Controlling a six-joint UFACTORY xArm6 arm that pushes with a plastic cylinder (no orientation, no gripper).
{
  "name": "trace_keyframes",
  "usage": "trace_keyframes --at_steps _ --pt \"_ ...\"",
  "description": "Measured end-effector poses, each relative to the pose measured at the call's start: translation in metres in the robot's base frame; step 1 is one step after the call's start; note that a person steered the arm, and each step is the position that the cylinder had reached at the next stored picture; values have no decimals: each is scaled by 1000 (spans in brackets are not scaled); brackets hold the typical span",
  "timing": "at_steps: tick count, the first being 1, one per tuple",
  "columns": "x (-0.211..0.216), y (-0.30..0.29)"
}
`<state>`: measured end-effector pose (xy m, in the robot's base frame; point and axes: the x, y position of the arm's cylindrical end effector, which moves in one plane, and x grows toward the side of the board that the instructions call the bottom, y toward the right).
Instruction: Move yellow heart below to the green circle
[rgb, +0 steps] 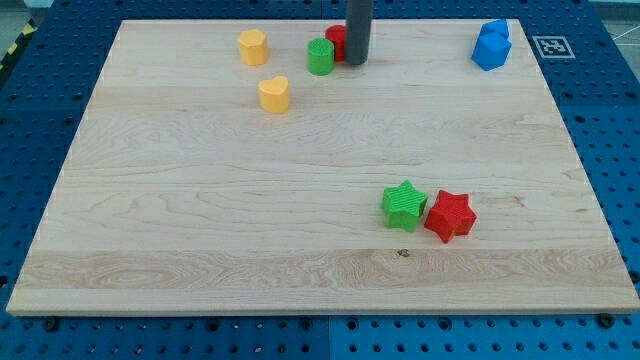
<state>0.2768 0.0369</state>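
Observation:
The yellow heart (274, 94) lies near the view's top left, below and to the left of the green circle (320, 57). The green circle stands near the top edge, touching a red block (336, 40) partly hidden behind it and the rod. My tip (356, 61) rests on the board just right of the green circle, in front of the red block. It is a short way up and to the right of the yellow heart, not touching it.
A second yellow block (252, 47) sits left of the green circle. Blue blocks (491, 45) sit at the top right. A green star (404, 205) and a red star (449, 216) touch at the lower right. The wooden board (200, 250) lies on a blue pegboard.

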Motion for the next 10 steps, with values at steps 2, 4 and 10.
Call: trace_keyframes --at_steps 2,4,10 --pt "-11 -25" --pt "63 -4" --pt "71 -118"
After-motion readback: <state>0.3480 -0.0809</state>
